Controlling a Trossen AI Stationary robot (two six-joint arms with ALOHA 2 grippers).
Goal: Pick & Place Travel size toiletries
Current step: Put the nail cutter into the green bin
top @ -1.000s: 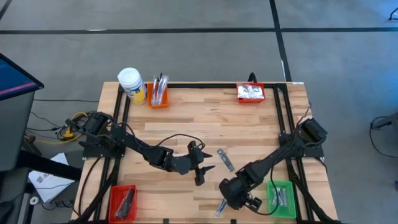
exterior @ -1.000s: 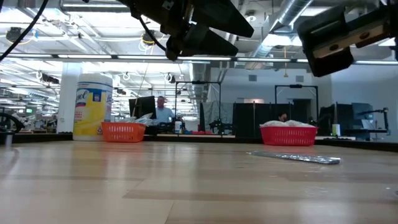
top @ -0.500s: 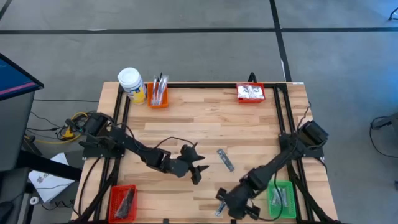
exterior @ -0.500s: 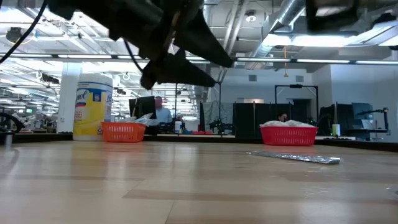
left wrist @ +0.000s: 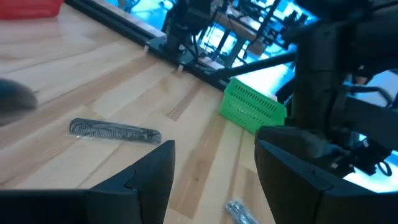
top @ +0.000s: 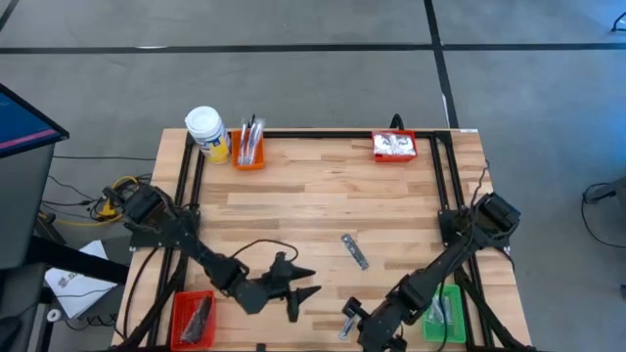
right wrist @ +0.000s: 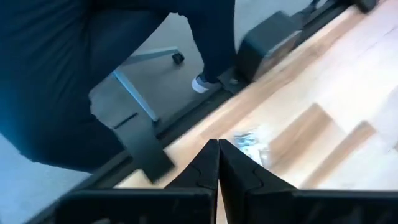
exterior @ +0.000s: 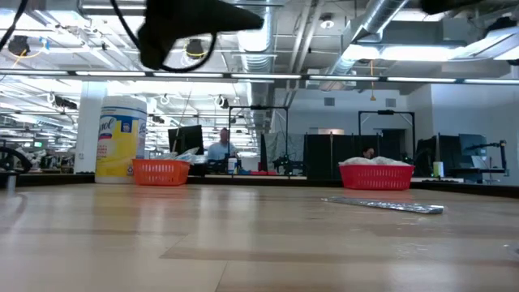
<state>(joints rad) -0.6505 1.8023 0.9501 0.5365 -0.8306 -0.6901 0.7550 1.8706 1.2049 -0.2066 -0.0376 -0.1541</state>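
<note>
Just beyond the right gripper's [right wrist: 217,163] shut fingers lies a silvery sachet [right wrist: 250,140].

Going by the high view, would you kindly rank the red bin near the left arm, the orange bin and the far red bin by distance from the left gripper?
From the left gripper:
1. Near red bin, front-left corner.
2. Orange bin, back left.
3. Far red bin, back right.

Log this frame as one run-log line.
left tool: open, empty, near front edge | right tool: shut, empty, front edge | dark grey flat bar: loose mid-table | small silvery sachet: loose by right tool
</note>
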